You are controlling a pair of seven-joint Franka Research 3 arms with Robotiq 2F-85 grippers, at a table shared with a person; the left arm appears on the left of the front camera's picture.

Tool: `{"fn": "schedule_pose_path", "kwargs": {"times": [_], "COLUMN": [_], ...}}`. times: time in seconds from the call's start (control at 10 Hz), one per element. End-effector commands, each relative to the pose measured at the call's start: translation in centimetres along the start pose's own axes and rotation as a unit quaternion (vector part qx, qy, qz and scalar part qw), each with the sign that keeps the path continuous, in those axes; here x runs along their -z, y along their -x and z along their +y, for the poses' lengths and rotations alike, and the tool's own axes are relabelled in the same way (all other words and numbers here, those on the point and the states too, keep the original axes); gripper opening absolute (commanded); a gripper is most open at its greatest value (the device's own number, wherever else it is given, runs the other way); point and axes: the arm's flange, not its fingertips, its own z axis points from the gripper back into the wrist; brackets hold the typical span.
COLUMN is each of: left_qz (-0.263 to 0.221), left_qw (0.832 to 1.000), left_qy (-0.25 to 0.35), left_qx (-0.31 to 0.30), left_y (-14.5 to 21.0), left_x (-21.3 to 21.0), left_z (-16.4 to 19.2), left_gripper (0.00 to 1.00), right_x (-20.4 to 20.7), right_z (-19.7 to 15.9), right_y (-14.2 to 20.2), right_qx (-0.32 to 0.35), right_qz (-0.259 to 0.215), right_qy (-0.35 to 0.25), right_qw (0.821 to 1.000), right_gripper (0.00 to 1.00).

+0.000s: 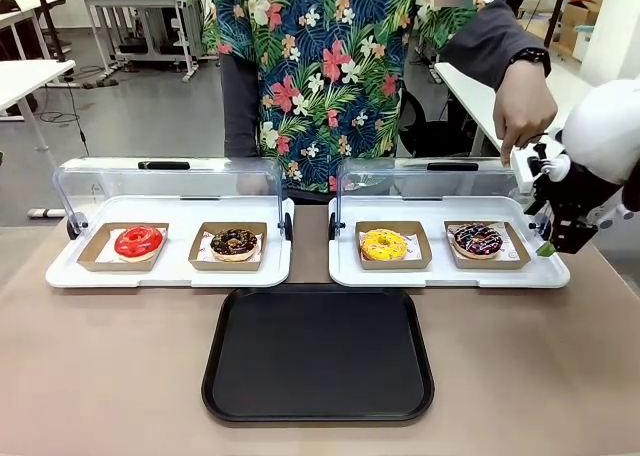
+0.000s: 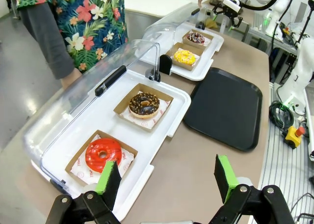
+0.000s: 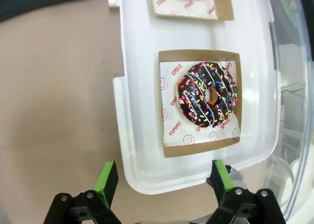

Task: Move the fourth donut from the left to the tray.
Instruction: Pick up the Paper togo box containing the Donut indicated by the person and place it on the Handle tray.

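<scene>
Found the left gripper [image 2: 167, 177] spread wide, nothing between its green pads, hanging over the tan table [image 1: 100, 376] just beside the left display tray [image 1: 60, 274]. Saw in that white tray, with its clear lid standing open at the back, a red-glazed donut [image 1: 138, 241] at the gripper's 11 o'clock in the left wrist view. Saw a crumb-topped chocolate donut [image 1: 234, 242] at the red one's 3 o'clock in the front view, each in a brown cardboard holder. Placed the tray [image 1: 318, 354], black and flat, at the table's middle, at 6 o'clock from the gap between the two display trays. Counted on into the right display tray [image 1: 345, 276]: first a yellow-glazed donut [image 1: 384, 244], then the fourth donut [image 1: 478, 239] at its 3 o'clock. Noted dark glaze, pale stripes and coloured sprinkles, printed white paper and a cardboard holder beneath, with the tray well apart at about 7 o'clock. Found the right gripper [image 1: 548, 244] just past that display tray's right end, the fourth donut at its 9 o'clock in the front view, near but not touching. Saw in the right wrist view both pads held wide apart, pinching nothing, the donut up at 12 to 1 o'clock ahead of the fingertips, the display tray's white rim in between. Noted a person's hand [image 1: 522, 106] at the gripper's 11 o'clock, fingers pointing down beside the white arm.
</scene>
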Motion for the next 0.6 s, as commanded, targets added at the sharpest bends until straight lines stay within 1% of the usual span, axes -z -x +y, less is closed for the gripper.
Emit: {"fn": "schedule_pose_path", "kwargs": {"times": [0.0, 0.5], "left_qz": [-0.005, -0.005], "left_qw": [1.0, 1.0], "left_qy": [0.002, 0.002], "left_qx": [-0.005, -0.005], "left_y": [-0.3, -0.3], "left_x": [-0.1, -0.1], "left_z": [-0.1, -0.1], "left_gripper": [1.0, 1.0], "right_x": [1.6, 5.5], "right_z": [-0.7, -0.7], "right_y": [-0.1, 0.2], "right_qx": [-0.023, -0.056], "right_qz": [0.022, 0.029], "right_qy": [0.03, 0.037], "right_qw": [0.999, 0.997], "right_gripper": [1.0, 1.0]}}
